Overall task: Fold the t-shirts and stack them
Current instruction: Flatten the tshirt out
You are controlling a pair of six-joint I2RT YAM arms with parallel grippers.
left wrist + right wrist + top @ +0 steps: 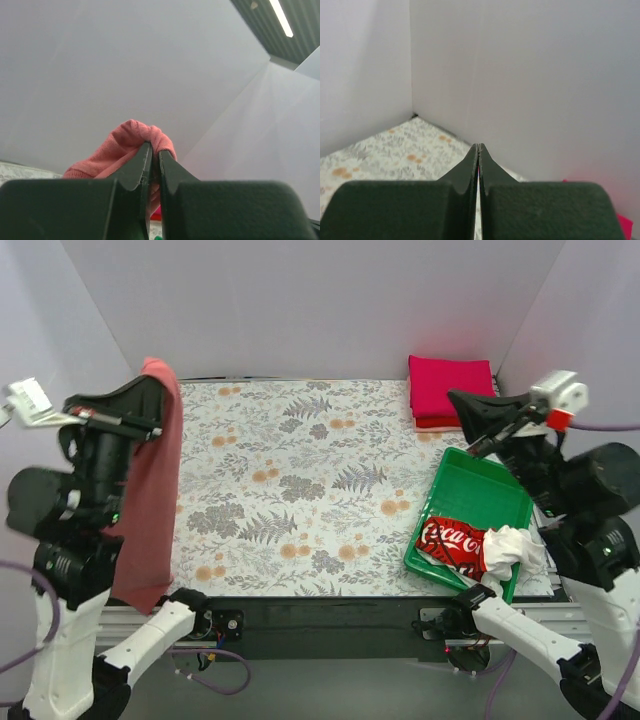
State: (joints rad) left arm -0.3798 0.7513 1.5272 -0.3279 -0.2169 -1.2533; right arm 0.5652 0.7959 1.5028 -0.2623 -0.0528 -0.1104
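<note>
My left gripper (154,151) is clenched on a bunched fold of the dusty salmon-red cloth t-shirt (150,505); in the left wrist view the cloth bulges out just above the fingertips. My right gripper (478,148) is pressed closed with nothing between its fingers.

From the top view, the salmon shirt hangs in the air off my left arm at about 9 o'clock. It is a long limp drape whose lower end falls past the table's front edge, not laid flat. The right gripper hovers at about 2 o'clock, just beside the stack of folded magenta and red t-shirts (450,385) in the far corner at 1 o'clock. The green plastic tray (480,490) sits at 4 o'clock, holding a crumpled red t-shirt with white Coca-Cola lettering (450,540) and a white cloth (515,545) touching it.

I judge I am at the start of a fold: shirt picked up, not yet spread. Next I need to carry it toward the middle of the floral-patterned table covering (300,480). The right gripper should open and catch a second corner, so the shirt can go down flat without twisting.
</note>
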